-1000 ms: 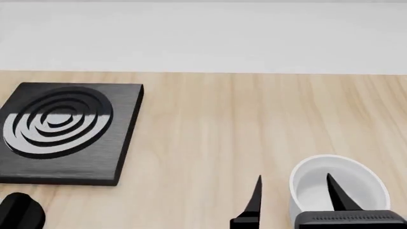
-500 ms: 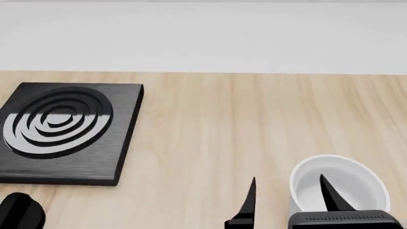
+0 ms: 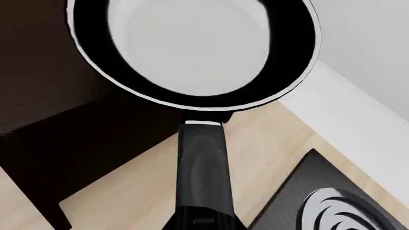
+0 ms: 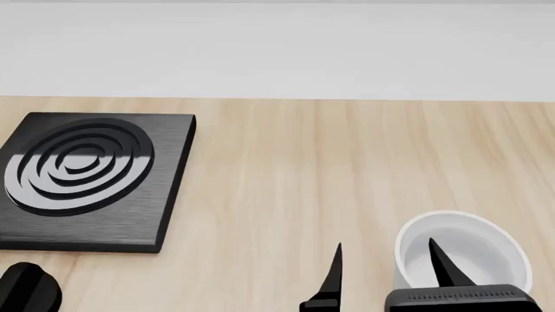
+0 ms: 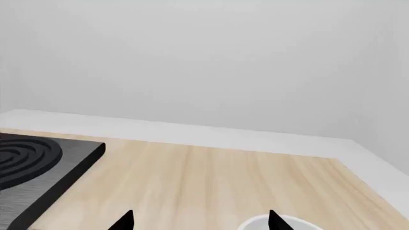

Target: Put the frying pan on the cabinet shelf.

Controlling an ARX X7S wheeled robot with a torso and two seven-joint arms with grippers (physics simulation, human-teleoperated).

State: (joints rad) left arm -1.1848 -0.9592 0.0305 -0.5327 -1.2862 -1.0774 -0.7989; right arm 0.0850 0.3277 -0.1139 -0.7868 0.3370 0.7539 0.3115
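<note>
We saw the wooden counter (image 4: 329, 175), the square black plate (image 4: 87, 179) at far left, the white pot (image 4: 464, 250) near right. Our right gripper (image 4: 386, 266) hung open and empty, one finger over the pot. The frying pan (image 3: 191, 52) hung ahead of the left wrist camera, beside a dark cabinet (image 3: 57, 110); the left gripper's grasp was out of view. We feared clipping the cabinet's edge.

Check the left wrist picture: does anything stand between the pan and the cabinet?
Nothing visible does. The pan, held by its handle, hangs right in front of the dark cabinet, with bare counter and the black plate below it. The shelf itself cannot be made out.
</note>
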